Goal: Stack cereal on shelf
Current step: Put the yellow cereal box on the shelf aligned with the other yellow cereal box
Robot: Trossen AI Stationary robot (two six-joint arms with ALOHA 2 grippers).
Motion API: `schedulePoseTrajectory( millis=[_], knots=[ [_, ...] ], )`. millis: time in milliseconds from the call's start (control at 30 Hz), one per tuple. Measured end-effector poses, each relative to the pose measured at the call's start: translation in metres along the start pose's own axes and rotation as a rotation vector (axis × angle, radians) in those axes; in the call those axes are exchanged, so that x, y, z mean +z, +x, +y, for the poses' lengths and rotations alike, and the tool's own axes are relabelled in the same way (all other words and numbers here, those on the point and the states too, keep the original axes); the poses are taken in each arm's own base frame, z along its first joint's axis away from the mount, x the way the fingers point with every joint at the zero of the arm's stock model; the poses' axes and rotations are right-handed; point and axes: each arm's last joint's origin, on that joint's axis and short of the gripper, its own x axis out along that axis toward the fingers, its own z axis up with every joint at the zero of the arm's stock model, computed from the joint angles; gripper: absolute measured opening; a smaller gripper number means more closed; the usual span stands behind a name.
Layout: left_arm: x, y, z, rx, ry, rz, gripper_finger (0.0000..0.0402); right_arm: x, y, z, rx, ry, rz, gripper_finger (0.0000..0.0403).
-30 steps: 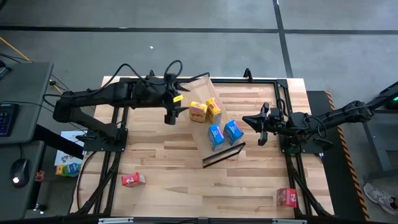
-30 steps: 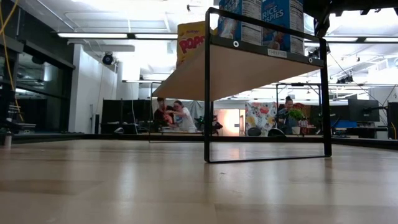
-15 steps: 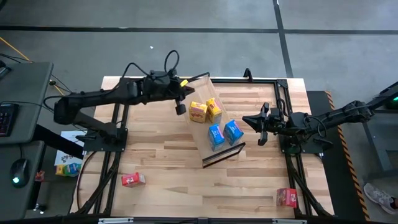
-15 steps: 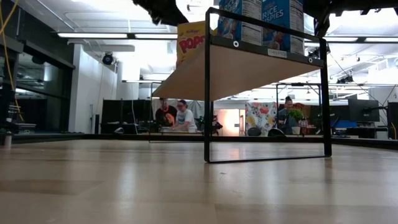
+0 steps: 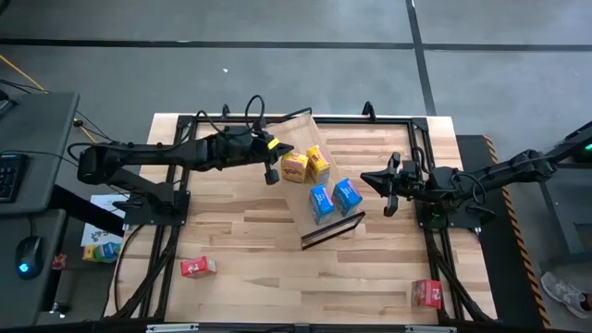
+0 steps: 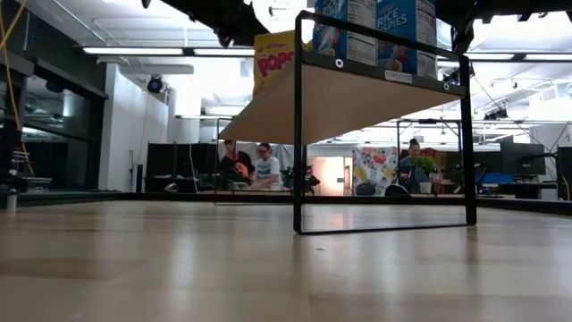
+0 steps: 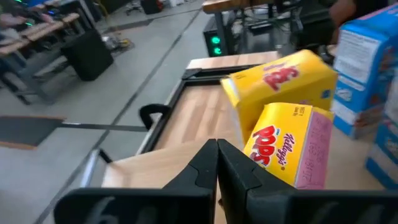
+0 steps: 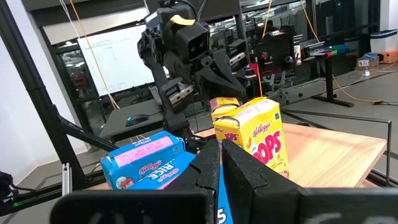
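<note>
Hovering beside yellow cereal boxes [image 5: 305, 165] on shelf [image 5: 301, 198]: left tool [image 5: 272, 173], fingers pressed together, empty; right tool [image 5: 388, 193] likewise.

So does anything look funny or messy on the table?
Yes. The shelf sits crooked on the table, with two yellow boxes and two blue boxes on it at uneven angles. Two red boxes are stray: one near the front left, one at the front right corner.
</note>
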Motion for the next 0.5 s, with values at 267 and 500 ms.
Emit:
schedulePoseTrajectory(
  millis=[267,500],
  knots=[
    [0.008,-0.005,-0.009,0.055,0.085,-0.085,0.0,0.0,0.0,0.0,0.0,-0.002,-0.001,0.0011],
    [0.017,-0.02,-0.008,0.05,0.102,-0.127,0.0,0.0,0.0,0.0,0.0,0.0,0.0,0.0011]
  ],
)
